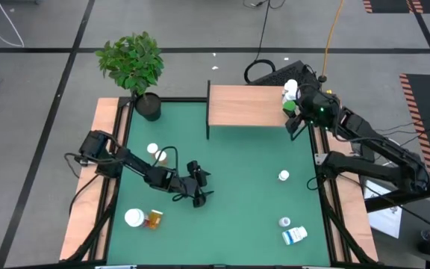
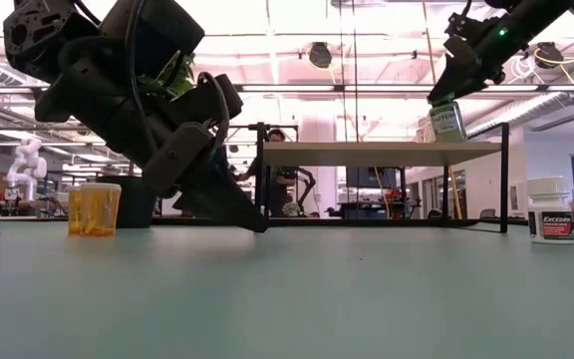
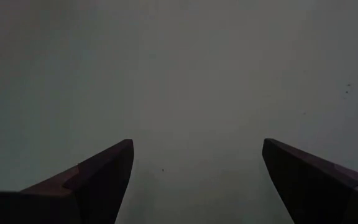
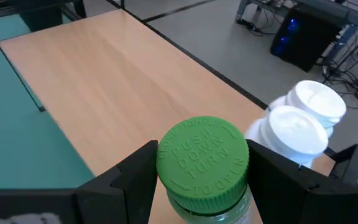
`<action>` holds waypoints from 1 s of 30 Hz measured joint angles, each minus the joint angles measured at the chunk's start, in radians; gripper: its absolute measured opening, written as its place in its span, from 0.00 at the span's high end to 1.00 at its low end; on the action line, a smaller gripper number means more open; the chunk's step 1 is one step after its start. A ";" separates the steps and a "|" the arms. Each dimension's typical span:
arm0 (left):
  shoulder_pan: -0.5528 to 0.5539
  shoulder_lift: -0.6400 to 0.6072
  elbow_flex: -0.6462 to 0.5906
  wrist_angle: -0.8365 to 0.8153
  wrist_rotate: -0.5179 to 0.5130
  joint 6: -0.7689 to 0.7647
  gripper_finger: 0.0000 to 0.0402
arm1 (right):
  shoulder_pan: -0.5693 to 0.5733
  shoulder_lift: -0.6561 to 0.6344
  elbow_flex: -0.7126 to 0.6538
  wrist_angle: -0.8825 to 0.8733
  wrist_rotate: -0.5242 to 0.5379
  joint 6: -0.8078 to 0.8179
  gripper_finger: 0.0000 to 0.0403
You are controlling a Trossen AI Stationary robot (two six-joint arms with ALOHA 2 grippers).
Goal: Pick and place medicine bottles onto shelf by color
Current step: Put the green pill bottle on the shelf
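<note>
My right gripper (image 4: 202,186) is at the right end of the light-wood shelf (image 1: 245,104), shut on a medicine bottle with a green cap (image 4: 202,163). Two white-capped bottles (image 4: 306,118) stand on the shelf right beside it. My left gripper (image 1: 202,187) hovers low over the middle of the green table, open, with only bare table between its fingers (image 3: 104,177). An amber bottle (image 2: 95,207) and a white labelled bottle (image 2: 550,209) stand upright on the table. My right gripper pinches the green-capped bottle between its two fingers (image 4: 132,177), one on each side just under the cap. The fingers come slanting down from the table's right side. The bottle (image 2: 448,120) hangs upright below them, over the shelf's right end; whether its base touches the board I cannot tell.
More bottles are on the table: two at the left (image 1: 155,152), (image 1: 142,217), white ones at the right (image 1: 284,175), (image 1: 284,222), and one lying on its side (image 1: 295,235). A potted plant (image 1: 134,63) stands at the far left corner. Wooden rails (image 1: 88,217) edge the table.
</note>
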 joint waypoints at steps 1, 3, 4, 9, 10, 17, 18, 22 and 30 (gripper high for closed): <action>0.000 0.000 0.000 0.000 0.000 0.000 0.10 | -0.005 0.000 0.000 -0.003 -0.001 -0.001 0.48; 0.000 0.000 0.000 0.000 0.000 0.000 0.10 | -0.015 0.000 0.000 -0.006 -0.027 -0.002 0.48; 0.000 0.000 0.000 0.000 0.000 0.000 0.10 | -0.020 0.000 0.000 -0.006 -0.047 -0.001 0.48; 0.000 0.000 0.000 -0.001 0.000 0.000 0.10 | -0.039 0.000 0.000 -0.006 -0.087 0.006 0.46; 0.000 0.000 0.000 -0.002 0.000 0.000 0.10 | -0.044 0.000 0.000 -0.006 -0.089 0.006 0.45; 0.000 0.000 0.000 -0.004 0.000 -0.003 0.10 | -0.069 0.000 0.000 -0.011 -0.088 -0.015 0.43; 0.000 0.000 0.000 -0.004 0.000 -0.003 0.10 | -0.069 0.000 0.000 -0.011 -0.088 -0.021 0.43; 0.000 0.000 0.000 -0.004 0.000 -0.003 0.10 | -0.069 0.000 0.000 -0.014 -0.102 -0.035 0.43; 0.000 0.000 0.000 -0.004 0.000 -0.002 0.10 | -0.069 0.000 0.000 -0.012 -0.092 -0.065 0.43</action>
